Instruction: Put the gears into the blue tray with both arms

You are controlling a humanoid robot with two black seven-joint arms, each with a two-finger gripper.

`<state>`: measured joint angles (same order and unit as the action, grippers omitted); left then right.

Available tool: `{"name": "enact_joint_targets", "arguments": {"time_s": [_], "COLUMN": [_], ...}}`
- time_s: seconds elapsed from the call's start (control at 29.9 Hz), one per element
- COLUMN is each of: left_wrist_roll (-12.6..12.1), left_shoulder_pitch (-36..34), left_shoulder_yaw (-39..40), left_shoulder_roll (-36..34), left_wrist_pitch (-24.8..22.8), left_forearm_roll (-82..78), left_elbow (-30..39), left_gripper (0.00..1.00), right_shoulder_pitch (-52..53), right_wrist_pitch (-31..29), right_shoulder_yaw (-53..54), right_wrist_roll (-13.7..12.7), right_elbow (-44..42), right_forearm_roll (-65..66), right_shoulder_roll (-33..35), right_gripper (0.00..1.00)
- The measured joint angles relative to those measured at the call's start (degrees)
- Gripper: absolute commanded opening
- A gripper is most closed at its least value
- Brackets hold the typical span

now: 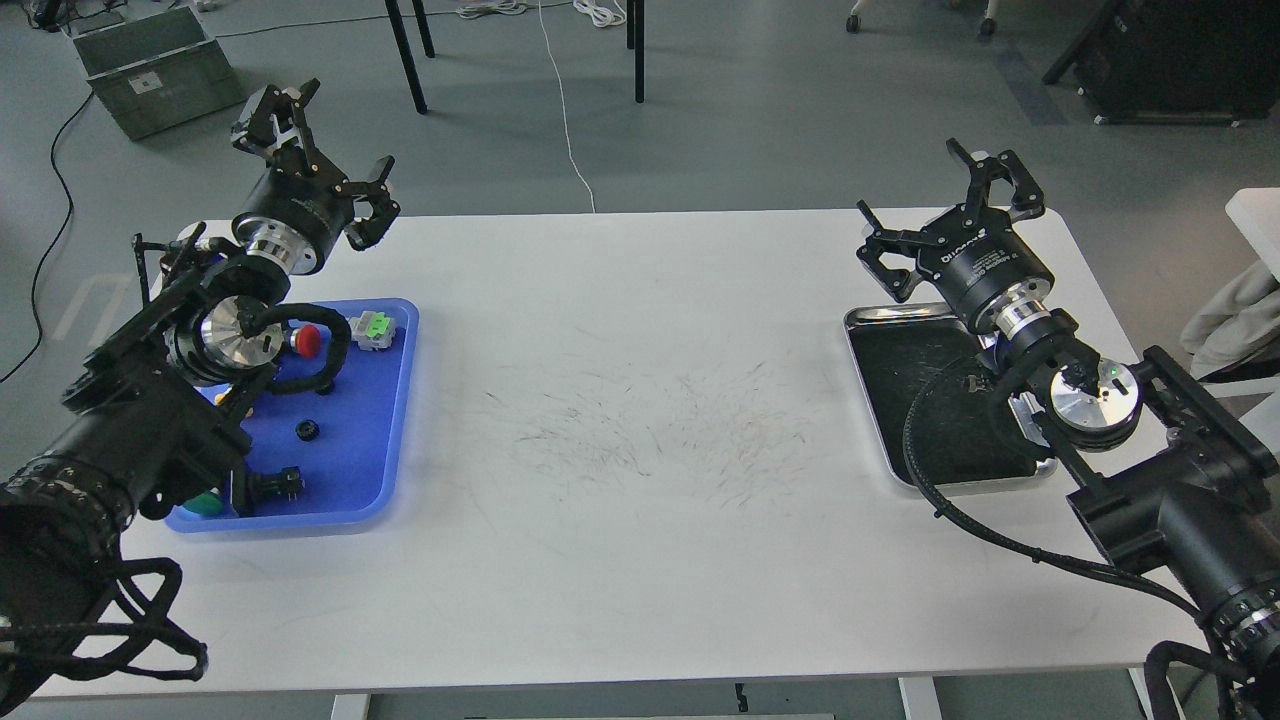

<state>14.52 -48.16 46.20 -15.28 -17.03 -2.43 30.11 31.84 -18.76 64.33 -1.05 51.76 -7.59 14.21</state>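
Head view: left gripper (318,150) and right gripper (950,215) spread wide; gear (307,430) in blue tray (385,450).

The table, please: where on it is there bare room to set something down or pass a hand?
The widest bare stretch of the table lies between the blue tray and the steel tray, scuffed but unoccupied. The near edge strip is bare too. The blue tray is crowded with switches and a gear, partly under the left arm.
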Motion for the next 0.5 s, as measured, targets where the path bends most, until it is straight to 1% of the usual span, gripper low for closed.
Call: {"name": "enact_joint_targets", "arguments": {"time_s": [0.2,0.37,0.5], "left_wrist_roll": [-0.76,-0.75,-0.68], "left_shoulder_pitch": [2.57,4.13,5.67], "left_shoulder_yaw": [0.02,0.05,0.52], "left_shoulder_roll": [-0.39,-0.33,-0.43], "left_wrist_pitch": [1.38,1.16,0.87], "left_forearm_roll": [2.00,3.67,4.08], "left_elbow": [0.66,1.05,2.63], "left_gripper": [1.00,1.00,1.00], "right_shoulder_pitch": [-0.12,-0.12,-0.32], "right_wrist_pitch": [0.04,0.08,0.12], "right_shoulder_yaw": [2.23,2.47,2.56], "right_wrist_roll": [0.00,0.00,0.00], "right_elbow": [0.16,0.21,0.15], "right_forearm_roll": [-0.04,-0.06,-0.06], "right_shoulder_roll": [0.60,0.78,0.81], "right_gripper": [0.99,0.99,0.99]}}
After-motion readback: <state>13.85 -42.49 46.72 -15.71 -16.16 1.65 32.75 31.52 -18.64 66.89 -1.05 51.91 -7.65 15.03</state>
